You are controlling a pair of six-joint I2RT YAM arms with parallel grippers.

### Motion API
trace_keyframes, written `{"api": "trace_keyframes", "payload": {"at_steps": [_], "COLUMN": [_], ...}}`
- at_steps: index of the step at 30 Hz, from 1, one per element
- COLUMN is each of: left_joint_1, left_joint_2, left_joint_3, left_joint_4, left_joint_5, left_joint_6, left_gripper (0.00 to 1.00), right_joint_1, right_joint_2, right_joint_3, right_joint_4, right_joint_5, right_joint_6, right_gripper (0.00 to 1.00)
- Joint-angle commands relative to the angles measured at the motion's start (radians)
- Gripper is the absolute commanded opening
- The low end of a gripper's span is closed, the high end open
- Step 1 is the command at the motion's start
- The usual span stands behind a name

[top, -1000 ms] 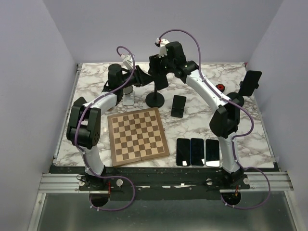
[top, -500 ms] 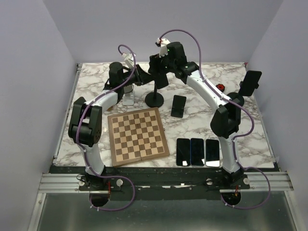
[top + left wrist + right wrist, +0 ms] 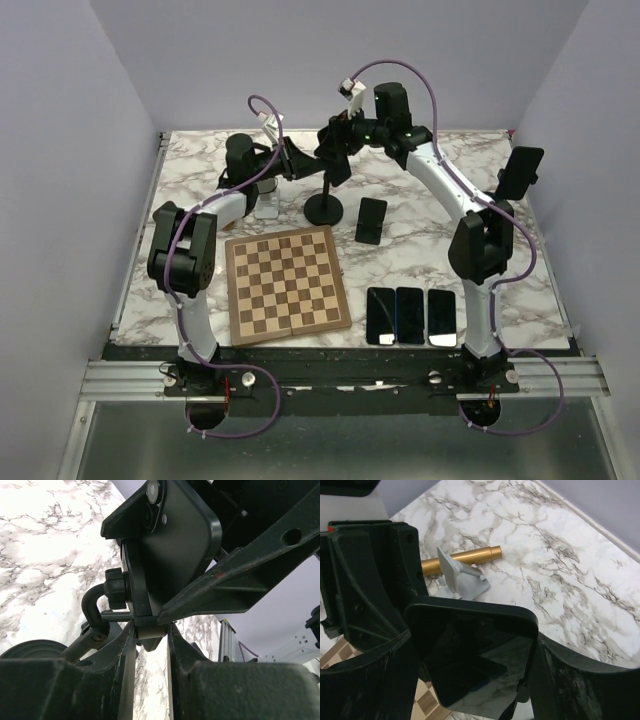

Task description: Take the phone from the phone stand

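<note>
Swinging toward the right edge since a second ago, the right gripper (image 3: 472, 650) is clasping the phone (image 3: 175, 545) by its long sides. The left gripper (image 3: 151, 630) is pinching the stand (image 3: 323, 208) just under its cradle, near the middle of the bench's (image 3: 560, 290) far edge. Any sideways pull is risking a tipped stand or a slipping phone. Its long axis is standing nearly upright, with the screen facing the right edge.

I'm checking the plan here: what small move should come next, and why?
Probably the right gripper lifts the phone out of the stand: its fingers press both phone edges, the left gripper clamps the stand, and the phone sits in it.
</note>
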Motion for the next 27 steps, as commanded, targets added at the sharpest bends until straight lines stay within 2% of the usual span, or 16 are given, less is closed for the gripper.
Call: {"api": "trace_keyframes", "payload": {"at_steps": [1,8,17,18,22,24,26,27], "left_joint_1": [0.024,0.025,0.024,0.024,0.025,0.025,0.026,0.027], "left_joint_2": [0.048,0.034,-0.024,-0.034,-0.098,-0.142,-0.176,-0.194], "left_joint_3": [0.031,0.033,0.027,0.029,0.010,-0.005,-0.009,-0.009], "left_joint_4": [-0.041,-0.097,-0.156,-0.174,-0.235,-0.264,-0.312,-0.337], "left_joint_5": [0.038,0.000,-0.038,-0.038,-0.067,-0.088,-0.104,-0.109], "left_joint_6": [-0.012,0.028,0.044,0.044,0.054,0.075,0.092,0.103], "left_gripper": [0.00,0.00,0.02,0.09,0.60,0.72,0.91,0.95], "right_joint_1": [-0.008,-0.006,-0.001,-0.001,-0.001,-0.001,-0.002,-0.002], "right_joint_2": [0.015,-0.040,-0.178,-0.198,-0.295,-0.363,-0.442,-0.486], "right_joint_3": [0.062,-0.035,-0.065,-0.063,-0.112,-0.177,-0.259,-0.305], "right_joint_4": [-0.046,0.093,0.103,0.087,-0.046,-0.126,-0.184,-0.217], "right_joint_5": [-0.277,-0.372,-0.212,-0.200,-0.094,0.001,0.092,0.147], "right_joint_6": [0.029,0.191,0.389,0.405,0.379,0.331,0.287,0.268], "right_gripper": [0.01,0.01,0.01,0.01,0.01,0.01,0.01,0.01]}}
